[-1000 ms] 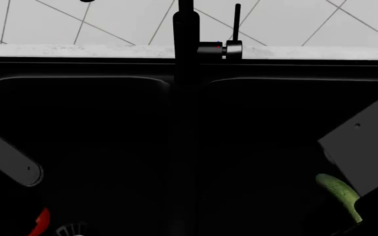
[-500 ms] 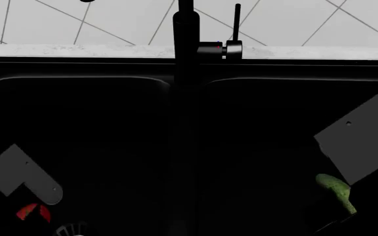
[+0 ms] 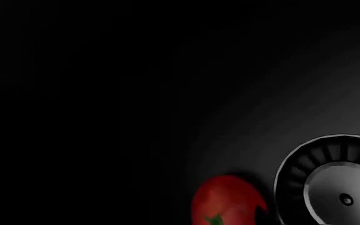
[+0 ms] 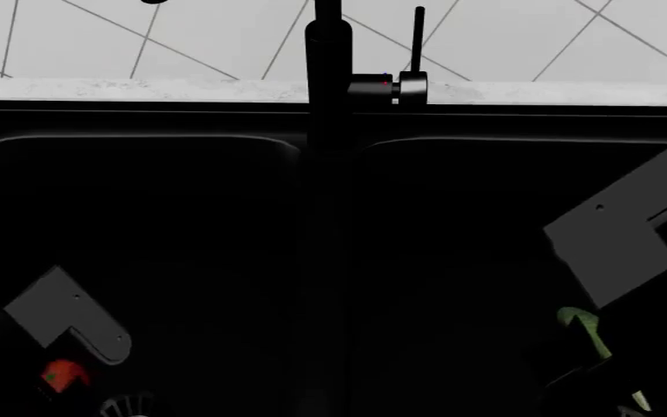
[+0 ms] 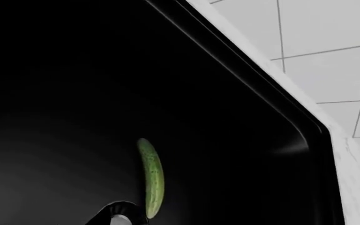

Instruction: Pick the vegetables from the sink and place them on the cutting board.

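Round glossy red tomato [image 3: 226, 200] lies on floor of left basin of my matte black double-basin sink [image 4: 310, 139], just beside silver drain strainer [image 3: 330, 180]; in head view my left arm covers most of it; long bumpy green cucumber [image 5: 150, 177] lies on right basin floor, partly under my right arm; tall black faucet [image 4: 329, 52] over divider; both my grippers hidden in dark, cannot tell if clenched or released; cutting board out of sight.

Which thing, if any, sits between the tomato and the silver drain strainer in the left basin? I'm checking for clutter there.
Nothing: in the left wrist view, only a thin strip of bare black sink floor separates the tomato from the drain strainer.
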{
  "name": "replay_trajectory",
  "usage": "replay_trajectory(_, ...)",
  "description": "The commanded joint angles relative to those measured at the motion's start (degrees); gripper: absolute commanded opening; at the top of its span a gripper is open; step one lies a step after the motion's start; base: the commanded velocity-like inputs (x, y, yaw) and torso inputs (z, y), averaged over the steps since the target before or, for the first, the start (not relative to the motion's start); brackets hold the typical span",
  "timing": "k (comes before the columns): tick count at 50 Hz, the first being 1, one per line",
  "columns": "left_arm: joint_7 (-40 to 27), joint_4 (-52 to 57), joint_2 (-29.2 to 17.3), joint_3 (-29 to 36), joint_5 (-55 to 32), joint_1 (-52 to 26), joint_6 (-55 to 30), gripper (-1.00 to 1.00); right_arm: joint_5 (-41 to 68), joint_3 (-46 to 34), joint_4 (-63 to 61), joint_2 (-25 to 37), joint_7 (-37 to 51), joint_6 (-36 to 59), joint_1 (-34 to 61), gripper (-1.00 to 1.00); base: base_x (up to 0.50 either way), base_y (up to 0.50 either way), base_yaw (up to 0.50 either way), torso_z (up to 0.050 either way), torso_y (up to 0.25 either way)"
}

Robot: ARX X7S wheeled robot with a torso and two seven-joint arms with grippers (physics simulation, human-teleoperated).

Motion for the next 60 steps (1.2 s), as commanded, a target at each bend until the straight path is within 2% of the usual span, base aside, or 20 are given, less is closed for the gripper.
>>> replay_trajectory(1, 1.6, -5.2, 2.7, 2.0, 0.8, -0.2, 3.9, 1.00, -0.6, -0.9, -0.4, -0.1, -0.1, -0.1, 0.0, 1.00, 0.00, 0.00, 0.00, 0.000, 0.000)
replay_trajectory(10, 1.5, -3.9, 2.3, 1.7, -0.2, 1.5, 3.5, 1.00, -0.8, -1.5, -0.5, -0.2, -0.5, -0.2, 0.3, 1.00, 0.00, 0.00, 0.00, 0.000, 0.000)
replay_trajectory(33, 2.8, -18.7, 5.7, 3.7, 2.6, 2.4, 11.4, 1.00, -2.6, -3.2, -0.5, -0.4, -1.5, -1.9, -0.6, 1.00, 0.00, 0.00, 0.00, 0.000, 0.000)
replay_trajectory(50, 2.0, -20.7, 6.1, 3.6, 2.5, 4.0, 11.2, 1.00, -3.1, -3.9, -0.8, 0.1, -1.7, -3.1, -1.5, 1.00, 0.00, 0.00, 0.00, -0.003, -0.005)
replay_trajectory(51, 1.9, -20.6, 6.0, 3.9, 2.7, 4.2, 11.3, -1.00, -3.0, -3.9, -0.8, 0.1, -1.6, -3.1, -1.5, 1.00, 0.02, 0.00, 0.00, -0.011, -0.010)
replay_trajectory(60, 1.7, -20.1, 5.8, 3.9, 2.7, 4.1, 11.0, -1.00, -2.6, -3.9, -1.0, 0.5, -1.3, -3.2, -1.1, 1.00, 0.00, 0.00, 0.00, -0.002, -0.006)
